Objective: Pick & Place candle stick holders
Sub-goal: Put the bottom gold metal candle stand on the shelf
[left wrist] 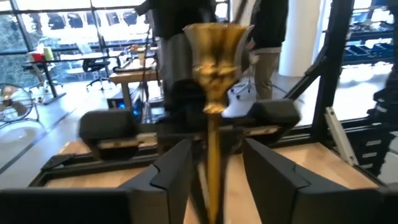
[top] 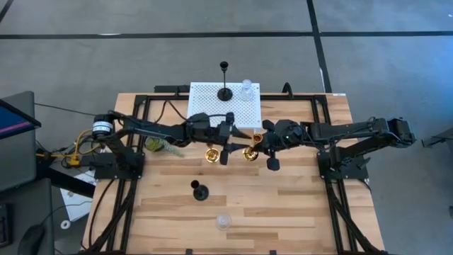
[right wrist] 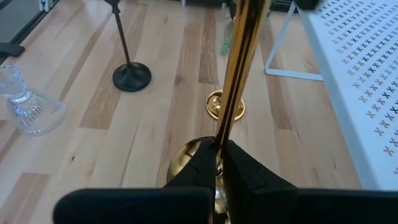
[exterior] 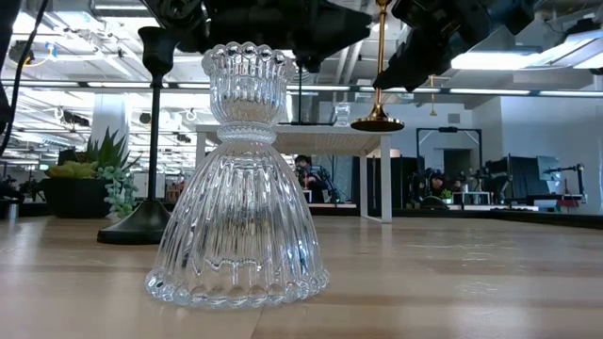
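Observation:
My right gripper (top: 260,145) is shut on a shiny gold holder (exterior: 378,85), which it holds above the table's middle. A second gold holder (top: 211,154) stands upright; the first one's stem rises between the open fingers of my left gripper (left wrist: 214,177), with a gap on either side. The second one's base (right wrist: 225,104) rests on the wood. A black holder (top: 200,191) and a clear glass holder (top: 224,222) stand on their bases nearer the front. Another black holder (top: 224,92) and another glass holder (top: 246,91) stand on the white perforated platform (top: 205,106). My right gripper pinches the gold holder's thin stem (right wrist: 222,134) between its two fingers, low down, just above the round base (right wrist: 186,163). The fingers come slanting from above, across the stem. The holder is upright and lifted clear of the table (exterior: 378,122).
A small green plant (top: 159,145) sits at the table's left, beside my left arm. The white platform stands on thin legs at the far middle. The glass holder (exterior: 236,179) fills the low view's foreground, with the black holder (exterior: 151,141) behind it. There is bare wood at the right front (top: 304,212).

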`<state>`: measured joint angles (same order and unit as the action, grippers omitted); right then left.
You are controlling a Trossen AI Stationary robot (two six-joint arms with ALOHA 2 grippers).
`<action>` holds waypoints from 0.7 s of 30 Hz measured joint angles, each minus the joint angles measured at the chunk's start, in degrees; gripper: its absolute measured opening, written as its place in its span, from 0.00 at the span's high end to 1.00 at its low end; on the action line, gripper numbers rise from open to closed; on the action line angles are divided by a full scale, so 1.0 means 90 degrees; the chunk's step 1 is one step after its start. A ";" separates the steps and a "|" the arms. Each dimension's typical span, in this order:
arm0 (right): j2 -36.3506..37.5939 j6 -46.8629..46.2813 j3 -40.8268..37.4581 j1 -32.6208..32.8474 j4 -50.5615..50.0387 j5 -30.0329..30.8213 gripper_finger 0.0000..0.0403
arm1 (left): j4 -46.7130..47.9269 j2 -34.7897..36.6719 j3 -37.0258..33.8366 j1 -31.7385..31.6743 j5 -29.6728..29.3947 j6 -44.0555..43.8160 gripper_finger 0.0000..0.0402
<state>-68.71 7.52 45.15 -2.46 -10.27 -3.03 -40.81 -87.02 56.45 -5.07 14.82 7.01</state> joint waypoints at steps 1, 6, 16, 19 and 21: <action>0.0000 0.0001 0.0000 0.0000 0.0008 0.0000 1.00 | -0.0055 -0.0015 0.0000 0.0054 -0.0084 0.0000 0.63; 0.0000 0.0008 0.0000 0.0000 0.0124 0.0001 1.00 | -0.0105 -0.0049 0.0026 0.0202 -0.0487 0.0000 0.61; 0.0000 0.0016 0.0000 0.0002 0.0210 0.0000 1.00 | -0.0303 -0.0214 0.0102 0.0205 -0.0502 0.0000 0.61; 0.0000 0.0045 0.0000 0.0002 0.0208 0.0000 1.00 | -0.0326 -0.0444 0.0277 0.0204 -0.0501 -0.0114 0.61; 0.0000 0.0045 0.0000 0.0002 0.0200 0.0000 1.00 | -0.0352 -0.0585 0.0438 0.0202 -0.0502 -0.0168 0.61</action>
<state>-68.71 7.92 45.15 -2.44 -8.47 -3.03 -43.98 -92.29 60.39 -3.25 10.30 5.50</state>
